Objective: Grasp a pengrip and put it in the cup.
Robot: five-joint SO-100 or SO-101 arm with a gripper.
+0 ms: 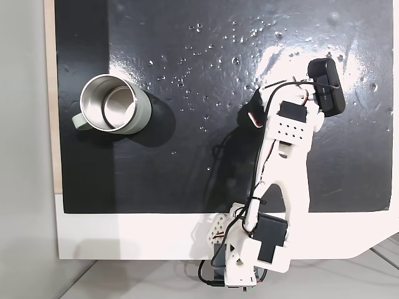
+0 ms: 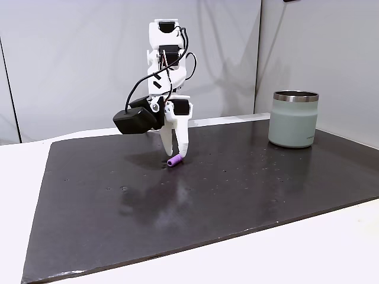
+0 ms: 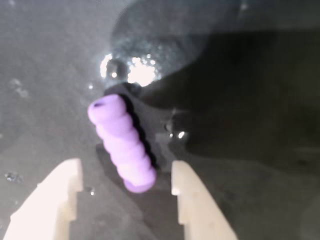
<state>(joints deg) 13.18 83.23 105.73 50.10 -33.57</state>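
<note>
Black mat [image 2: 237, 195] on white table [image 1: 124, 237]: bare between arm and cup, nothing blocks path.
Cup [image 1: 114, 104] upright near mat's left edge in top-down fixed view, well apart from arm.
Gripper [image 3: 125, 187] open, holds nothing, fingers either side of pengrip's near end.
Pengrip [image 3: 122, 143] lies flat on mat; judged light, rubbery, ribbed, grippy; could roll. Pinch across middle.

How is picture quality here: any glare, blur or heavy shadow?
In a fixed view from above, glare washes out the mat near the arm; in the wrist view the pengrip and tool fingertips are soft, with a bright hotspot behind; in the side fixed view, light is even and the cup sharp.
</note>
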